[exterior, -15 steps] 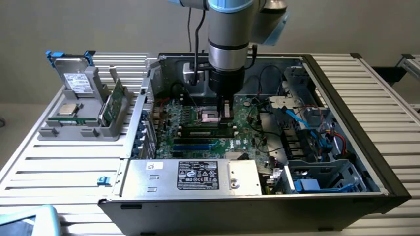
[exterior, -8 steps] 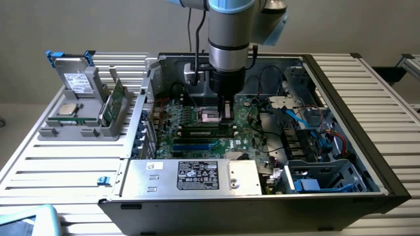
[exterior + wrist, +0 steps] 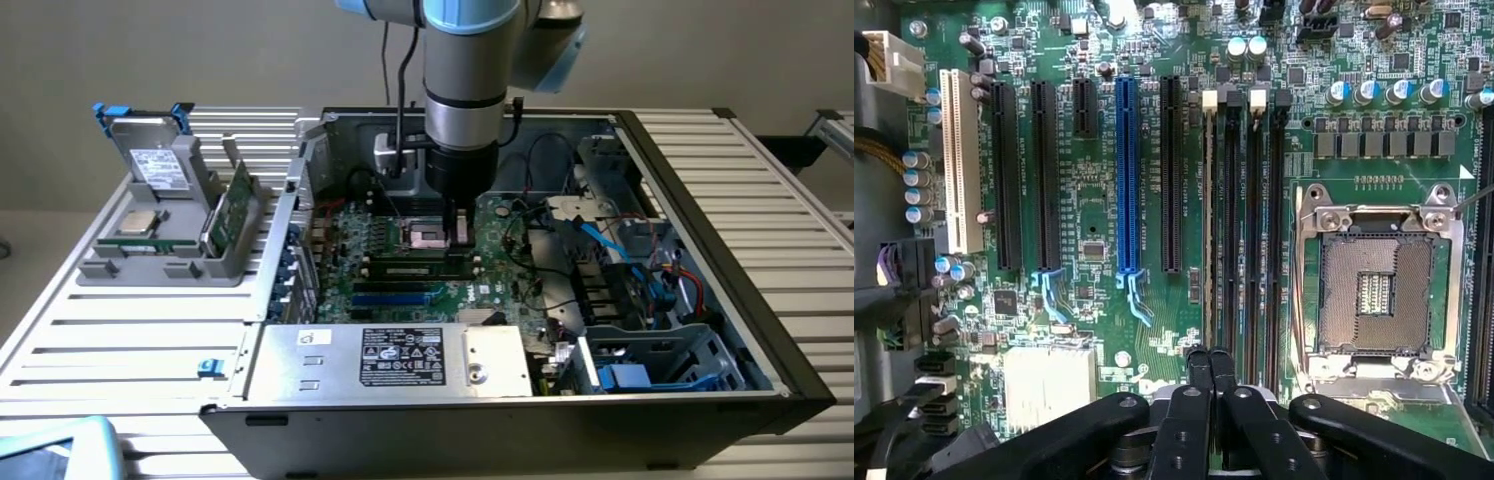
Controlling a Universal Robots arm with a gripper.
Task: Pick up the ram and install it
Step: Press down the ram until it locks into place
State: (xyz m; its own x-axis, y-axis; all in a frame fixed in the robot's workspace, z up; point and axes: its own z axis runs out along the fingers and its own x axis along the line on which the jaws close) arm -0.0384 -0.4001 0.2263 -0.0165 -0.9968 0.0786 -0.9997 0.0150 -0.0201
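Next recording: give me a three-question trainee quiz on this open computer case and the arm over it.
1. True or false: a cooler covers the CPU socket.
2. What colour is the long slot that stands between black slots on the motherboard? A blue, B red, C yellow.
3. Is the gripper open or shut?

Key: 1 false, the socket lies bare. 2 A. 3 shut, fingers pressed together.
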